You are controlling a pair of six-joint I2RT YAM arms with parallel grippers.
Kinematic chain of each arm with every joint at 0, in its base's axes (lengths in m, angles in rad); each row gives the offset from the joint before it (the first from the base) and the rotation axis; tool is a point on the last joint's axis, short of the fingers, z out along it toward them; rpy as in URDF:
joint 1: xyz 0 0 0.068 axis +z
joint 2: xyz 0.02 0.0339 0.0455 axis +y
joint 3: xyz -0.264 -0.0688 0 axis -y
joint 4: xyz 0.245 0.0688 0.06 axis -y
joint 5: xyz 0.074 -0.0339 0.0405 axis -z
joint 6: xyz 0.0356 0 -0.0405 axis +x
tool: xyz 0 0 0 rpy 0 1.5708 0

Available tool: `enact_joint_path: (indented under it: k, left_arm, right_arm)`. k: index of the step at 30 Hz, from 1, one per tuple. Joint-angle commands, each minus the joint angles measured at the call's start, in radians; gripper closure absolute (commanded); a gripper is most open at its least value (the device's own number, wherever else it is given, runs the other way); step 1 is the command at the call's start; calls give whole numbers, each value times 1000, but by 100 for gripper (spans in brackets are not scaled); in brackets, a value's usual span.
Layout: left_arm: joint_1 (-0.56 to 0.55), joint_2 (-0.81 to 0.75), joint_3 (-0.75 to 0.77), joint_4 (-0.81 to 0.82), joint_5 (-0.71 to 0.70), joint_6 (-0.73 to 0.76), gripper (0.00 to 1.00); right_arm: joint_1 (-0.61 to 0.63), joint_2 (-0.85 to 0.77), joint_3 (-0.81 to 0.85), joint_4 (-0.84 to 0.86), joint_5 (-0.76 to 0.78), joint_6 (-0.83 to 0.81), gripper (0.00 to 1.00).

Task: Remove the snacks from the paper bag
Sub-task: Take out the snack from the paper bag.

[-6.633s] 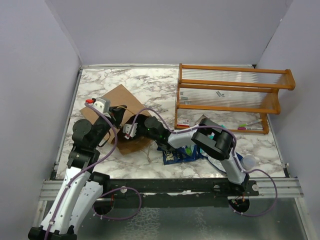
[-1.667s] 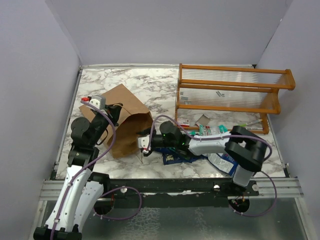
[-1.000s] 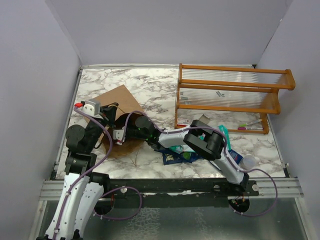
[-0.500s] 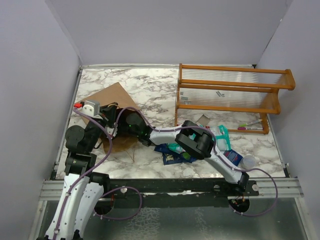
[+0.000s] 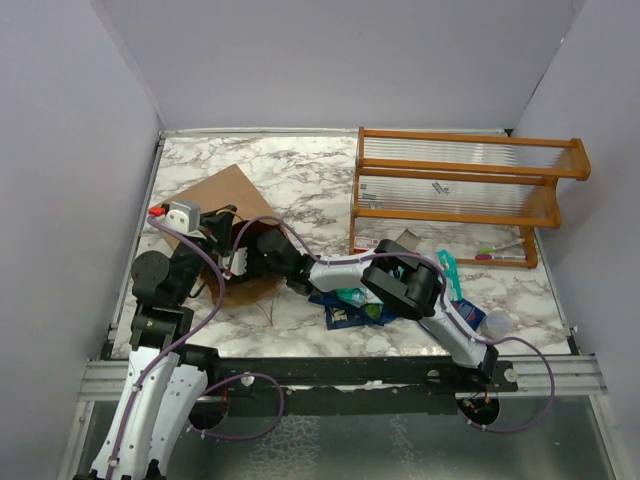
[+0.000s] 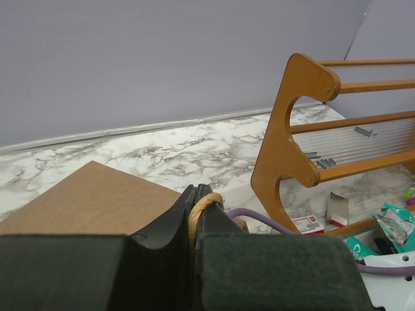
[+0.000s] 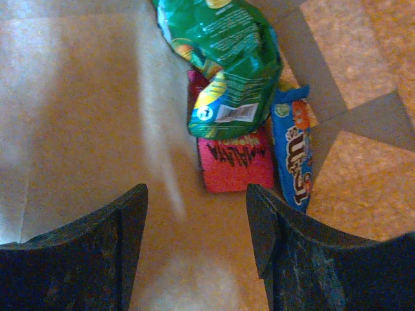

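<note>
Top view: marble table [image 5: 300, 170] carries the paper bag [image 5: 225, 198], which lies on its side at the left. The right arm's wrist is sunk in the bag's mouth, fingers hidden. Loose snacks [image 5: 345, 316] lie just right of the mouth.

Right wrist view only, bag interior: right gripper [image 7: 194, 197] spread, empty, near a green packet [image 7: 224, 65] overlapping a red packet [image 7: 233, 161] and a blue packet [image 7: 295, 155].

Left wrist view only: left gripper [image 6: 196, 194] clenched on the twisted handle [image 6: 205, 206].

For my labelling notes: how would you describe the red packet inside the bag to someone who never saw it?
Look inside the brown paper bag, ahead of the open right gripper, where three packets lie together. The red packet sits half under the green packet, with the narrow blue packet at its right; only it is pink-red with dark lettering.
</note>
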Motion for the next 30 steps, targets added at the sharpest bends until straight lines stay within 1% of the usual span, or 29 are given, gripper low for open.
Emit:
enact_joint_path:
  k: [1, 6, 12, 15, 18, 22, 26, 30]
  left_arm:
    - [0, -9, -10, 75, 54, -17, 100]
    - [-7, -5, -25, 128, 138, -33, 100]
    - [-20, 13, -35, 162, 167, -55, 100]
    - [-23, 15, -37, 170, 174, -61, 100]
    - [-26, 21, -45, 202, 192, -78, 100]
    - [-30, 32, -46, 219, 215, -89, 100]
    - [-36, 36, -49, 222, 220, -95, 100]
    - [-41, 43, -51, 231, 229, -102, 100]
  right_arm:
    - [14, -47, 17, -60, 61, 71, 37]
    - [40, -4, 86, -45, 135, 153, 34]
    - [53, -44, 33, 21, 151, 320, 30]
    - [53, -50, 19, 52, 152, 355, 28]
    - [53, -2, 64, 47, 200, 446, 28]
    - [53, 57, 91, 123, 213, 542, 27]
    - [53, 110, 129, 219, 251, 559, 27]
    - [51, 199, 232, 238, 292, 526, 26]
